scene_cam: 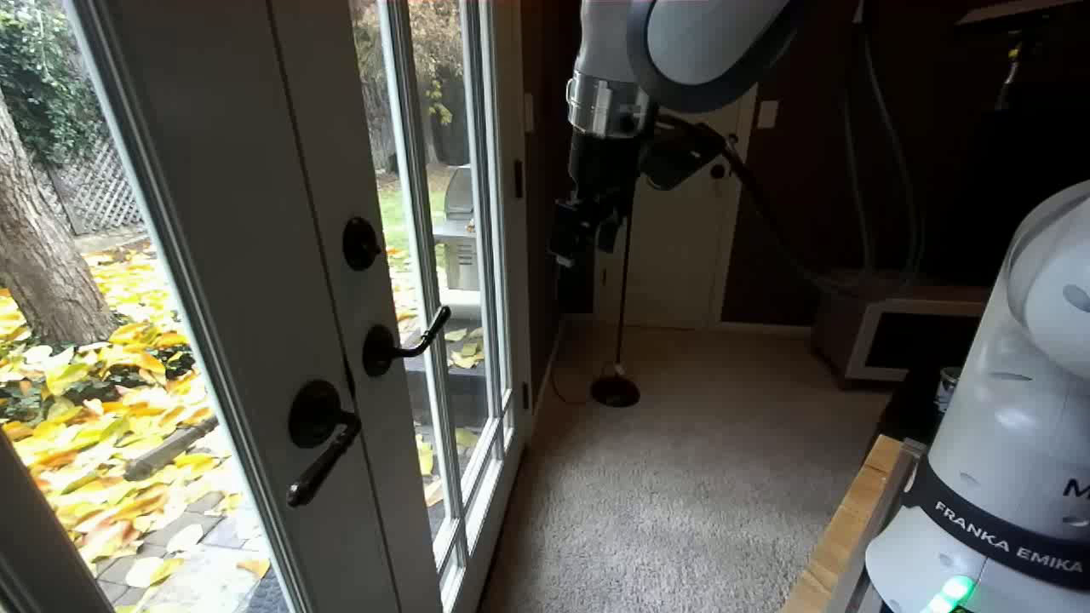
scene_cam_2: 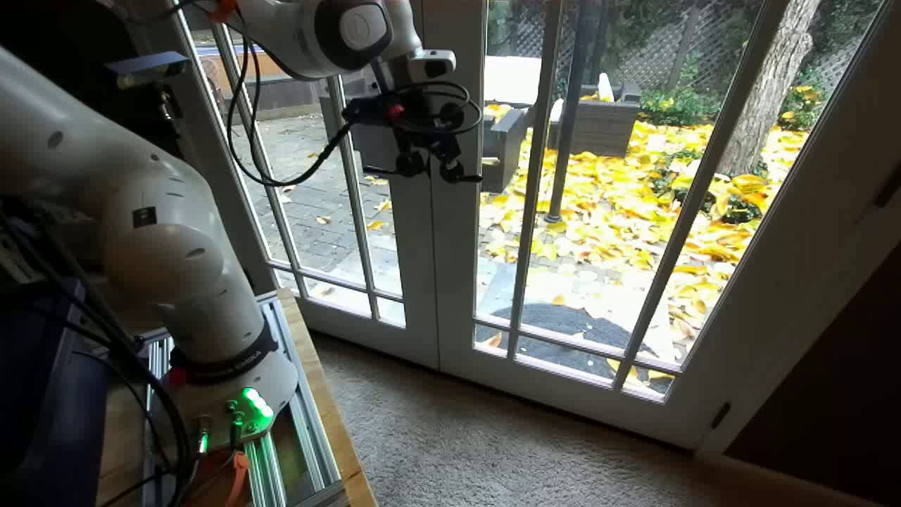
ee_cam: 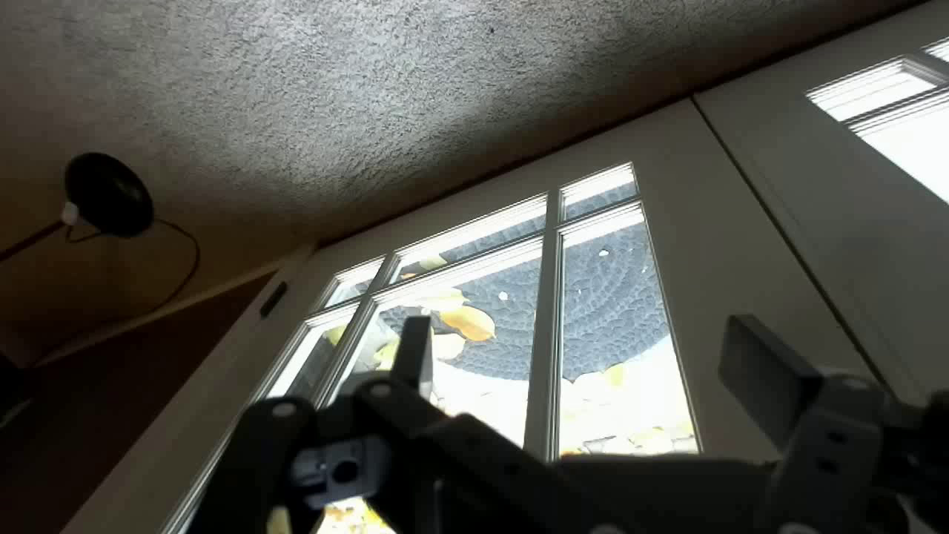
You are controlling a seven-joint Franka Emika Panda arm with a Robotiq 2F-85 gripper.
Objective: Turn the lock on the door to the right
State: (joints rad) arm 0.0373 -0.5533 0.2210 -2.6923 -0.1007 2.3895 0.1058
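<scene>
The lock (scene_cam: 361,243) is a small round black plate with a short knob on the white door (scene_cam: 328,162), above a lever handle. In an exterior view the same door (scene_cam_2: 456,253) stands behind the arm, and dark gripper parts and cables overlap the lock's area, so I cannot make it out clearly. My gripper (scene_cam: 586,245) hangs pointing down, to the right of the lock in the picture and apart from it. In the wrist view the gripper (ee_cam: 589,363) has its fingers wide apart with nothing between them. The wrist view shows the door's lower panes; the lock is out of view.
Two black lever handles, an upper one (scene_cam: 379,350) and a lower one (scene_cam: 315,415), stick out below the lock. A floor lamp's round base (scene_cam: 615,392) is on the carpet (scene_cam: 664,502). Loose black cables (scene_cam_2: 281,182) loop around the wrist. The arm stands on a wood-edged table (scene_cam: 839,528).
</scene>
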